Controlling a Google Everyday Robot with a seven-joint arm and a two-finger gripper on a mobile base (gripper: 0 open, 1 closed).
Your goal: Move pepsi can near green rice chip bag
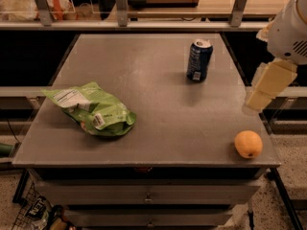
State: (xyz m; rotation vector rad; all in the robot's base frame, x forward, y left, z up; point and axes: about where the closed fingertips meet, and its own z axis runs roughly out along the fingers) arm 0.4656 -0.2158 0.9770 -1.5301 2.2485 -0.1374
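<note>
The pepsi can [199, 60], dark blue with a silver top, stands upright at the back right of the grey table [153, 99]. The green rice chip bag [92, 110], light green and wrinkled with a white nutrition panel, lies at the front left. The can and the bag are far apart. My gripper [259, 99] hangs at the right edge of the view, beside the table's right edge, below and to the right of the can. It touches nothing.
A round orange fruit [248, 144] sits at the table's front right corner, just below the gripper. A shelf with rails and uprights [120, 6] runs behind the table. Drawers [148, 195] are under the tabletop.
</note>
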